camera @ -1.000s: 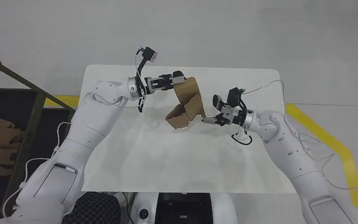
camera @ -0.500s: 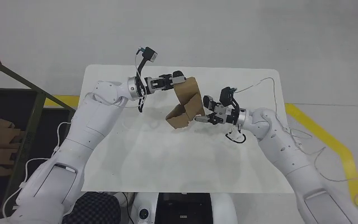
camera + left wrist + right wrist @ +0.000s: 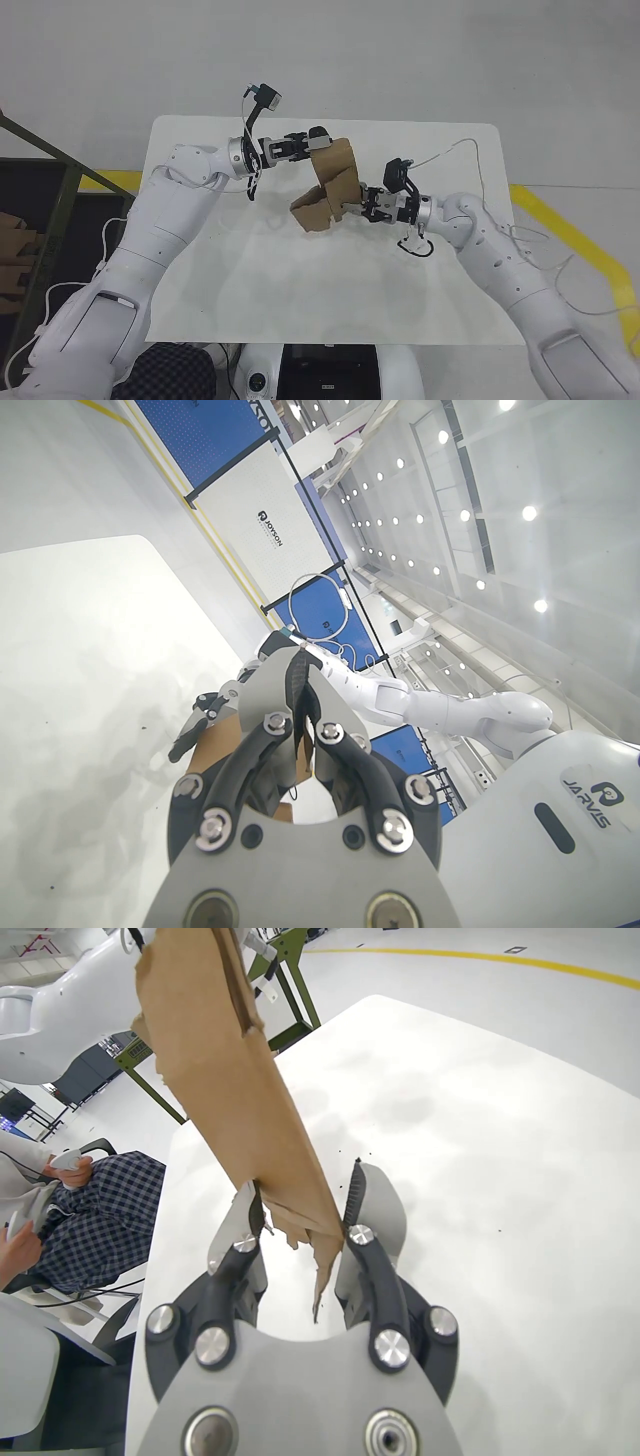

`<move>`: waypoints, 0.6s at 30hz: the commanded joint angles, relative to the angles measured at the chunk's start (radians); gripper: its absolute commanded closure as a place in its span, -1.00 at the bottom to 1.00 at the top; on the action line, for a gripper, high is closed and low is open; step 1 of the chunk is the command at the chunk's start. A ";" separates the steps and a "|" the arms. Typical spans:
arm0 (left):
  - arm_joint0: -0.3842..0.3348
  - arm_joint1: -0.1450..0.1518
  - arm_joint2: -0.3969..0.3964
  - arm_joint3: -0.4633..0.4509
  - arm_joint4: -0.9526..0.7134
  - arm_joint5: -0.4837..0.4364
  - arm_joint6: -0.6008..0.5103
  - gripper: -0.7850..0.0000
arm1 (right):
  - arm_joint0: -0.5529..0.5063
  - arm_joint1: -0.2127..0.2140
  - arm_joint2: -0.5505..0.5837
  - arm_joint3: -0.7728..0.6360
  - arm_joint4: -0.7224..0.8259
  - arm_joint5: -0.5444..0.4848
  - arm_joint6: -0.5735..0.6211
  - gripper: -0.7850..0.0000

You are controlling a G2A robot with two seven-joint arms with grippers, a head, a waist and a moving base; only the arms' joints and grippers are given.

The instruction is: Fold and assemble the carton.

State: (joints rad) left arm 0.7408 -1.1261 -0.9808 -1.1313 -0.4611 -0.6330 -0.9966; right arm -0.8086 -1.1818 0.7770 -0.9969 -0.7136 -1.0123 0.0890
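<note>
"Where's the carton?"

"The carton (image 3: 328, 182) is brown and half folded. It hangs tilted over the white desk (image 3: 250, 290), strung between the two hands."

"What's the left hand doing?"

"The left hand (image 3: 318, 138) is clenched at the carton's upper edge. Its pads (image 3: 300, 695) are pressed tight together. It looks to be pinching a thin flap there, though the wrist view hides the contact itself, with the rest of the cardboard hanging just beyond its fingers."

"And the right?"

"The right hand (image 3: 305, 1180) is at the carton's lower end, partly open and closing. A ragged, torn flap corner runs down between its fingers (image 3: 375, 1208) toward the palm. The flap touches the inner face of one finger, and the other fingertip sits right at its opposite edge. The rest of the carton rises away from that hand toward the left one."
</note>
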 commanded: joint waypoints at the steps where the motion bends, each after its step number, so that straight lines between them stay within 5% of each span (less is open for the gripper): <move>1: 0.000 0.000 0.000 0.000 0.000 0.000 0.000 1.00 | 0.000 0.008 -0.010 -0.007 0.002 0.000 -0.002 0.36; 18: 0.000 0.000 0.000 0.000 0.000 0.000 0.000 1.00 | -0.020 0.156 -0.114 -0.213 0.218 0.000 0.064 0.87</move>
State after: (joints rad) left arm 0.7408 -1.1261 -0.9808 -1.1313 -0.4611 -0.6330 -0.9966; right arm -0.8279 -1.0330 0.6671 -1.2037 -0.5076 -1.0123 0.1452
